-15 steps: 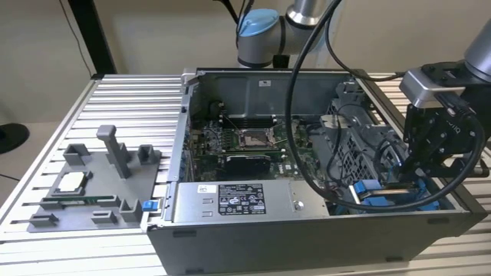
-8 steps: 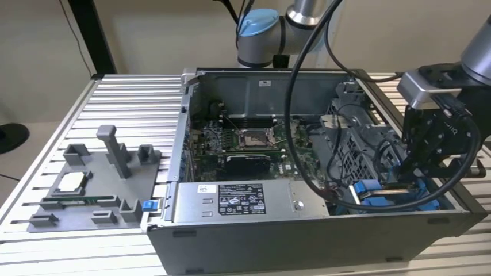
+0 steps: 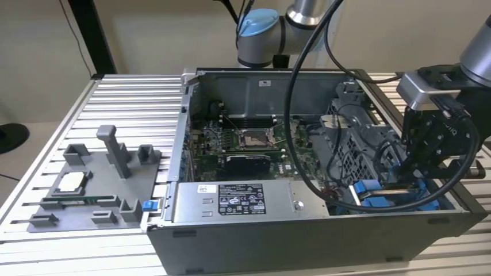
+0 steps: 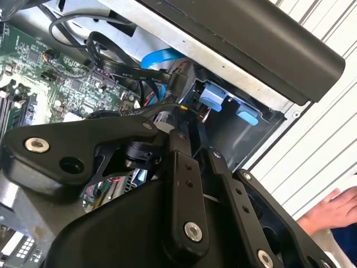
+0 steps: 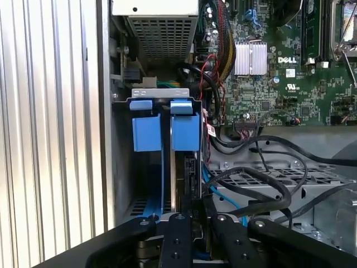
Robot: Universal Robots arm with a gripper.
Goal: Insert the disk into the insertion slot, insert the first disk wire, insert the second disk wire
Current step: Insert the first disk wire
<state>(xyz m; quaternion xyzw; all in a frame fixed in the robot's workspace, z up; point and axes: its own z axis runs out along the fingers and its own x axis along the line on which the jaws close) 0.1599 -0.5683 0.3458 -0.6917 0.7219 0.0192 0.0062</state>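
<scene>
Open computer case [image 3: 307, 241] on the slatted table [image 3: 123, 103]. In the exterior view the gripper [image 3: 408, 179] is sunk in the case's four o'clock corner. Narrow fingers [image 5: 177, 240] pinch a cable's plug at the disk [image 5: 185, 134], which stands upright in its slot just beside a second blue carrier [image 5: 146, 133], with cables [image 5: 262, 184] close by.

Slatted table [image 3: 130, 103]: computer case [image 3: 307, 241], grey fixture [image 3: 92, 190]

so the arm [image 3: 261, 31] comes over from the back and drops down at the exterior view's right, wrist [image 3: 433, 86] aiming the black claw [image 3: 410, 172] pretty much straight down, and in both wrist views its two fingers [image 5: 178, 240] sit close and near-parallel, pinching a cable's plug
</scene>
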